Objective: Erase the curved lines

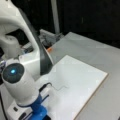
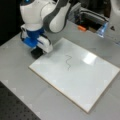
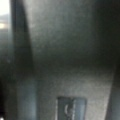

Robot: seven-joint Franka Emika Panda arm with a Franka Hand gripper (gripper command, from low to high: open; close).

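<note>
The curve lines (image 2: 68, 62) are one thin dark wavy squiggle near the middle of the white board (image 2: 82, 82). They also show faintly in a front view (image 1: 59, 88) on the board (image 1: 82, 80). My gripper (image 2: 38, 51), a blue and white hand, is holding the black eraser block (image 2: 37, 53). The block is held up over the board's left corner, apart from the squiggle. The fingers are hidden under the hand. The wrist view holds only a dark grey surface very close to the camera.
The board lies on a grey table (image 2: 20, 72). A small orange piece (image 2: 81, 28) and a metal rail (image 2: 92, 15) sit beyond the board's far edge. A dark perforated surface (image 2: 15, 107) lies at a front view's bottom left. The arm's body (image 1: 30, 50) covers the board's left side.
</note>
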